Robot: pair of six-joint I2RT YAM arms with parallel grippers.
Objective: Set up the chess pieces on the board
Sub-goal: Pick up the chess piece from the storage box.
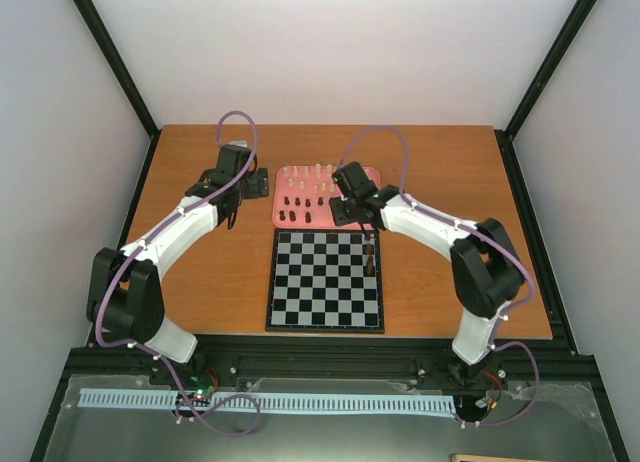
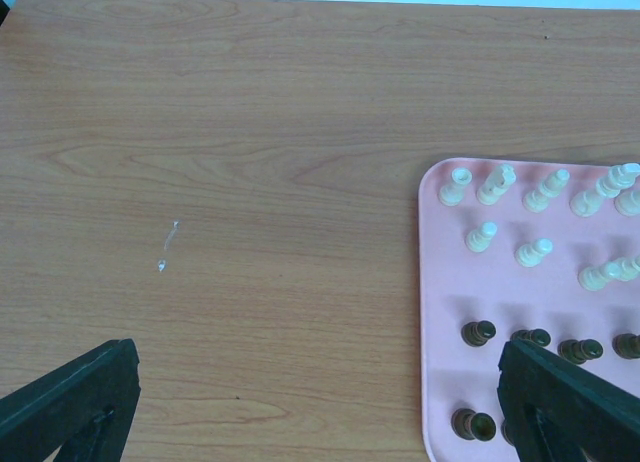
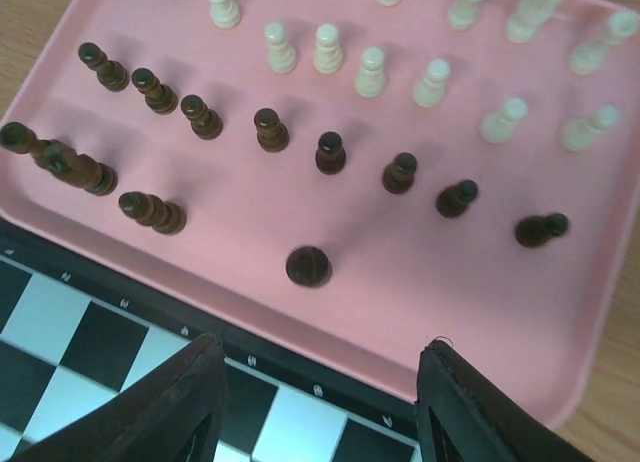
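1. Starting closest in: the two arm bases (image 1: 465, 357) are bolted at the near edge of the table (image 1: 200, 282). The board (image 1: 325, 280) lies flat between them, with plain wood showing on both sides of it
2. Two dark chess pieces (image 1: 371, 254) seem to stand on the board's right-hand column, too small to say which ones
3. Just past the board's far border sits the pink tray (image 1: 277, 210), nearly touching it. The rest of the set is on there, dark ones (image 3: 308, 266) in the rows nearer the board, cream ones (image 3: 370, 70) behind them
4. The right gripper (image 3: 315, 417) hovers over the near part of the tray, fingers spread apart with nothing in them. The right arm bends in from the right, elbow up beside the board's right edge
5. The left gripper (image 2: 320, 422) hangs over bare wood at the tray's left edge, spread wide and holding nothing, both fingers clear of the tray. That arm arcs up from the left base
6. Beyond the tray the wood runs on to the far edge, then pale walls (image 1: 340, 52) and black frame posts (image 1: 110, 57) box it all in
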